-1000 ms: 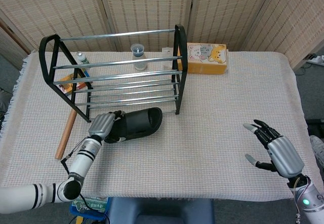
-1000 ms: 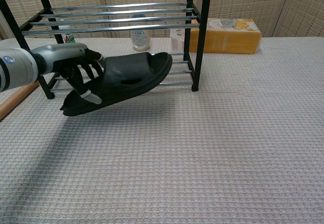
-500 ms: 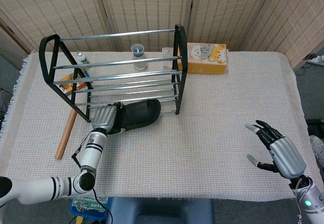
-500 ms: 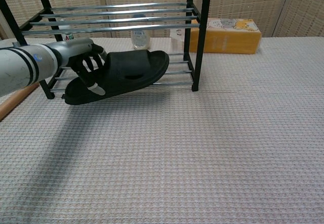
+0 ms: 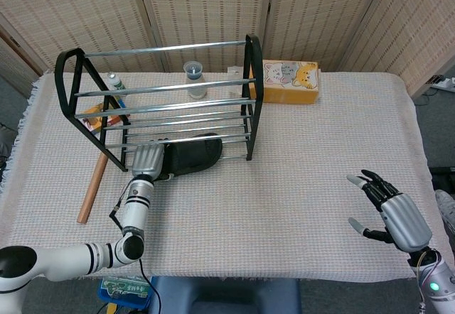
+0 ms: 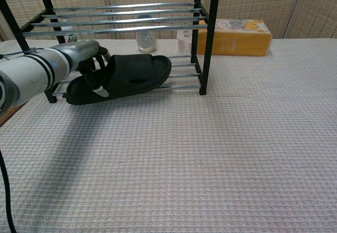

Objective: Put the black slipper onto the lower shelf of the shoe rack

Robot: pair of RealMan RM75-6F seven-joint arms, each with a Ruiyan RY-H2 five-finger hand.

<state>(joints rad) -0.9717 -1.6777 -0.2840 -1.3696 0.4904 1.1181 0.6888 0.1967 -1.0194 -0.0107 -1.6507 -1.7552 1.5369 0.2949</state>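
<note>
The black slipper (image 5: 190, 154) (image 6: 131, 76) lies partly on the lower rails of the black metal shoe rack (image 5: 250, 79) (image 6: 205, 38), toe end pointing right. My left hand (image 5: 148, 161) (image 6: 90, 64) grips the slipper's heel end at the rack's front left. The heel still sticks out past the front rail. My right hand (image 5: 394, 213) hovers over the table near its right front corner, fingers spread, holding nothing; the chest view does not show it.
A wooden stick (image 5: 94, 184) lies left of the rack. Behind the rack stand a small bottle (image 5: 193, 78) (image 6: 146, 39), a tube (image 5: 114, 84) and an orange cat-print box (image 5: 290, 82) (image 6: 237, 36). Folding screens close the back.
My left hand has carried the slipper back and down from mid-air onto the rack's lower rails. The right hand has drifted slightly toward the table's near edge.
</note>
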